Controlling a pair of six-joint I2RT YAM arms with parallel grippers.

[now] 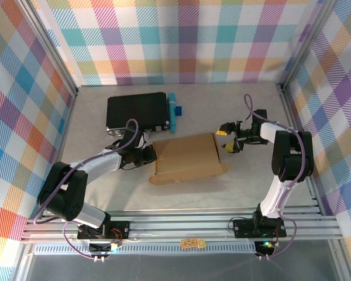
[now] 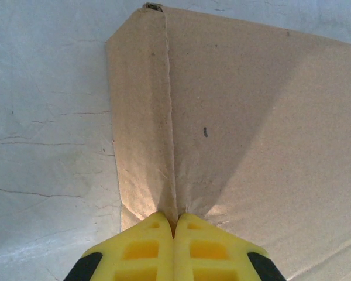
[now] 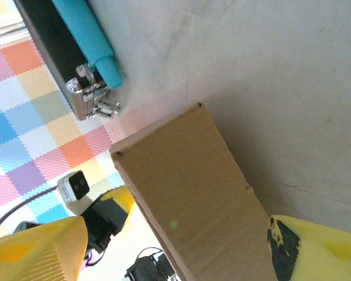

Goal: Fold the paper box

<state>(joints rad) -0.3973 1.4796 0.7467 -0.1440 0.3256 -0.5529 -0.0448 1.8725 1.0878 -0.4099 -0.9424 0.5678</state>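
Yellow fingers of the left gripper (image 2: 175,228) are closed together on the raised seam along the left edge of the plain brown corrugated paper box (image 1: 187,157); they appear to pinch the cardboard there. The paper box lies mid-bench as a shallow flat rectangle, long axis running left to right and slightly skewed, with rounded tabs protruding at its near edge.

The right gripper (image 1: 229,140) stands just beside the far-right corner of the paper box, jaws spread wide and holding nothing. In its wrist view the box end lies directly ahead between the two fingers. The right arm is therefore the free one, and the nearer one to the right end. Any move on that end runs leftward from it.

Clearances:
- Far left: a black rectangular case (image 1: 137,111) and a teal cylindrical pen (image 1: 172,111) sit near the far-left corner of the box. Room is restricted there.
- Near side: the grey bench (image 1: 193,196) offers bare surface.
- Right side: bare bench beyond the right gripper.
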